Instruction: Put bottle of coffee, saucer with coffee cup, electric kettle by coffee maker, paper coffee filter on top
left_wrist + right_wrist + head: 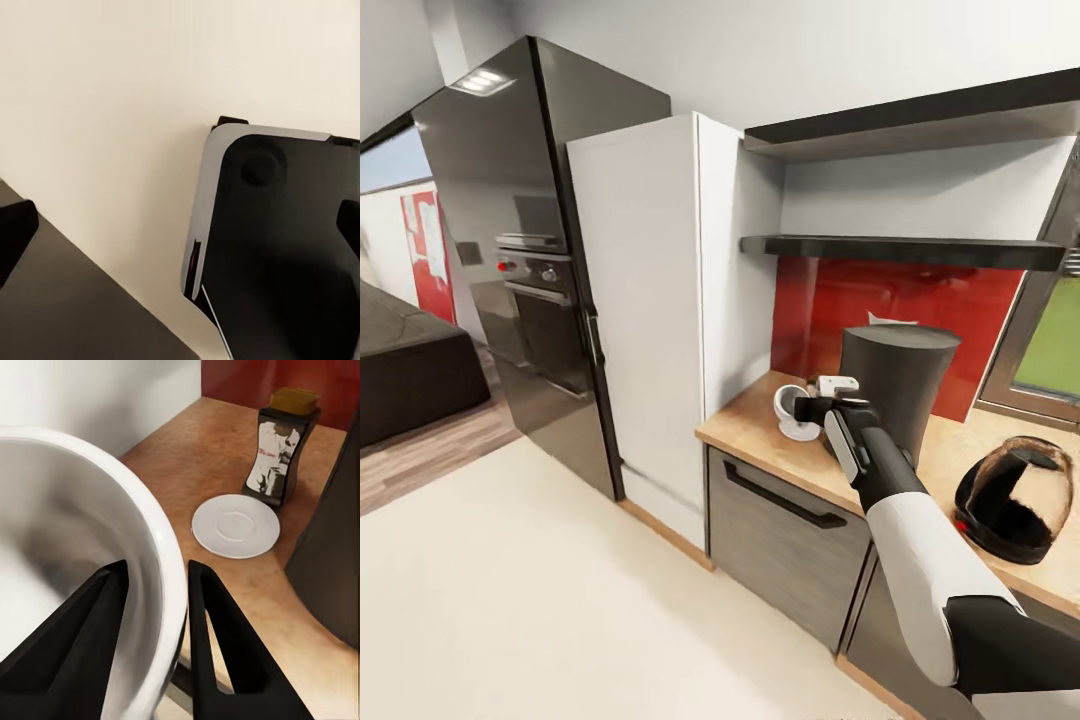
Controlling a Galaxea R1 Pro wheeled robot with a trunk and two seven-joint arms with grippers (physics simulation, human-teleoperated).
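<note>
The coffee cup (71, 562), white, glossy and round-walled, is held above the near left end of the wooden worktop (755, 425), tipped so its empty mouth faces the right wrist camera rather than upward; its rim wall sits between the two black, wedge-shaped fingers (217, 645) of the right gripper (154, 577), one inside the bowl and one outside, closed down on the wall. Beyond it on the worktop lies the saucer (235, 525), a flat white disc with a shallow ring at its centre, bare and apart from the cup. Just past the saucer stands the bottle of coffee (277, 454), upright, dark, waisted, with a tan lid and a black-and-white printed label. To the right rises the coffee maker (898, 385), a matte dark-grey tapered drum, its top wider than its base. Further right on the worktop sits the electric kettle (1015, 495), glossy black and rounded. The left gripper's dark fingers (15, 232) show at the edges of the left wrist view, spread wide apart with nothing between them.
</note>
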